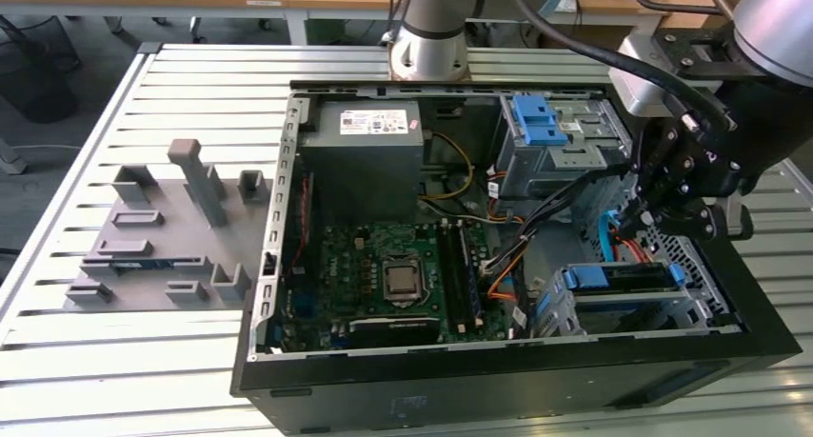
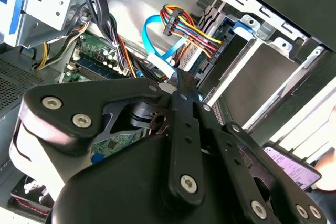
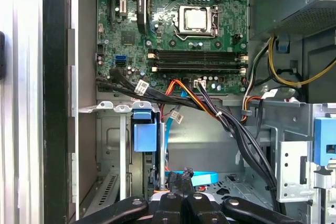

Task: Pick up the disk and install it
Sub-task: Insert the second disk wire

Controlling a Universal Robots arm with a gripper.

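Starting at the exterior view's left, a grey fixture block [image 1: 166,237] with upright posts rests on the slatted bench [image 1: 76,361], beside the open computer case [image 1: 508,380]. Inside the case I see the grey power-supply box [image 1: 368,142] above the green motherboard [image 1: 381,275], then the metal drive cage with a light-blue latch [image 1: 540,123]. Further toward the exterior view's right, my end effector [image 1: 680,223] hangs over the case's lower bay, its fingers drawn together with nothing between them, tips close to a blue flat cable [image 2: 157,45]. Just below it the disk [image 1: 623,280] sits inside the bay bracket, its blue rail frame showing; in the first wrist view its blue tab [image 3: 144,135] stands beside the cables.
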